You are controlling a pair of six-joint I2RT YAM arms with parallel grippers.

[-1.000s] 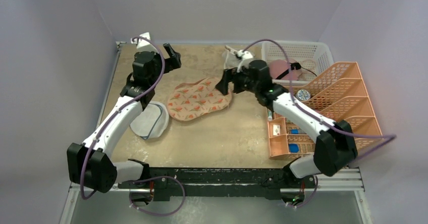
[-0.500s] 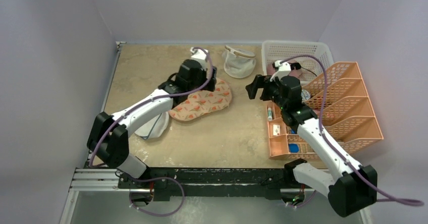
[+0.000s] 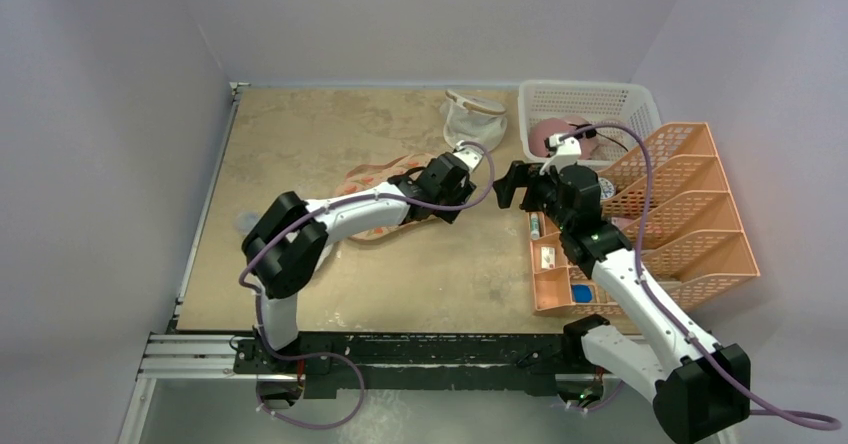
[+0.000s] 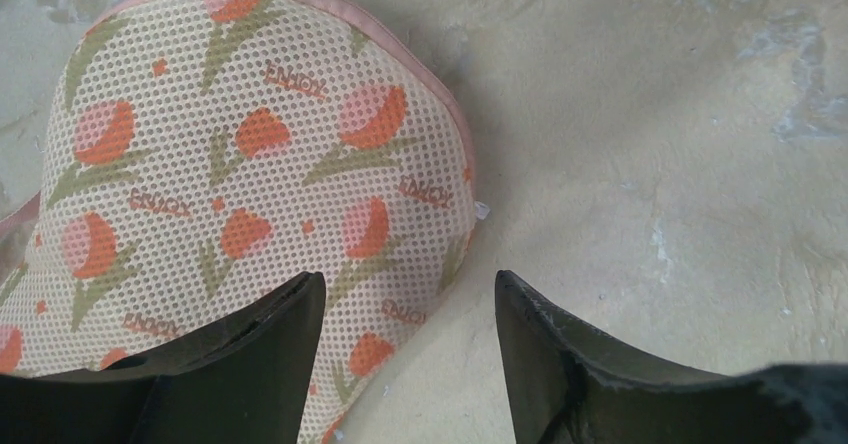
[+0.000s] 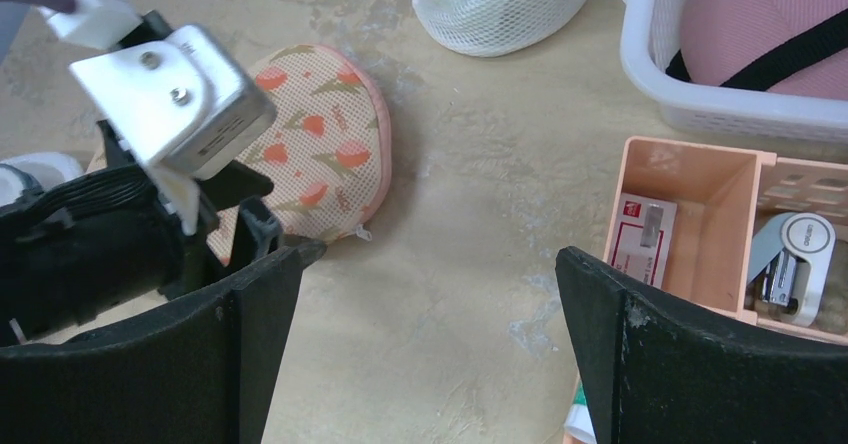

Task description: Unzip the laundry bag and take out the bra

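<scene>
The laundry bag (image 3: 372, 176) lies flat at mid-table, peach mesh with orange-red tulip prints and pink trim. It also shows in the left wrist view (image 4: 250, 164) and the right wrist view (image 5: 320, 159). Its edge looks shut. My left gripper (image 3: 455, 192) is open and empty at the bag's right end (image 4: 405, 284). One finger is over the bag and the other over bare table. My right gripper (image 3: 508, 186) is open and empty (image 5: 432, 256), over the table just right of the bag. The bra is hidden.
A white mesh cup-shaped pouch (image 3: 473, 119) sits behind the bag. A white basket (image 3: 600, 99) at the back right holds a pink rounded thing with a black strap (image 3: 553, 134). An orange desk organiser (image 3: 660, 214) stands along the right side, close to my right arm.
My left arm has swung from near the bag's left end to its right end. My right gripper has drawn back from the bag toward the organiser.
</scene>
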